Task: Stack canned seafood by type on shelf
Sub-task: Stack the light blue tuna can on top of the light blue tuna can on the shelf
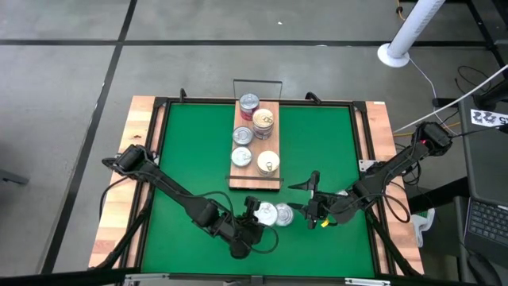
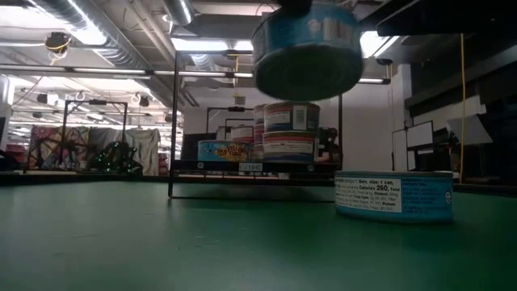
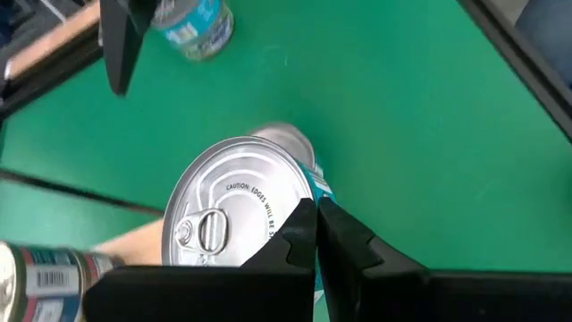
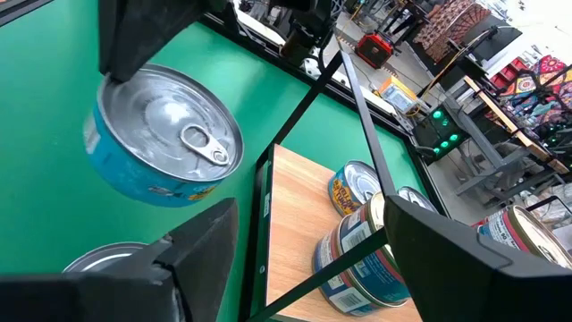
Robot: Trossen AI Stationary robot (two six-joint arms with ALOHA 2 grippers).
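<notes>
Now, line by line:

Held tin: a blue-labelled tin (image 1: 266,213) hangs clear of the green mat (image 1: 190,151), pull-tab up and roughly level; the low view shows it well above the surface.

Left gripper: the left gripper (image 1: 252,208) is pinched tight on the held tin's rim, fingers meeting at the edge of the lid. It sits near the front of the mat, just short of the shelf's front rail.

Shelf: the shelf (image 1: 255,176) runs lengthwise away from the robot, its long axis front to back, at mid-table. From the held tin it lies straight ahead and slightly toward the left arm's side.

Stock on shelf: five stacks stand along the board, red-labelled tin (image 1: 249,103) farthest back, then gold-topped tin (image 1: 263,121), a silver tin (image 1: 242,136) with another in front of it, and a cream tin (image 1: 268,164) nearest the front rail.

Second tin: a blue tin (image 1: 284,214) rests on the mat just beside the held one, between the two grippers.

Right gripper: the right gripper (image 1: 314,200) hovers spread wide and empty, near the second tin and just off the shelf's front right corner.

Nearer arm: by my reading the left, since it already carries a tin; the move likely turns on lifting over the front rail onto a matching blue stack.
</notes>
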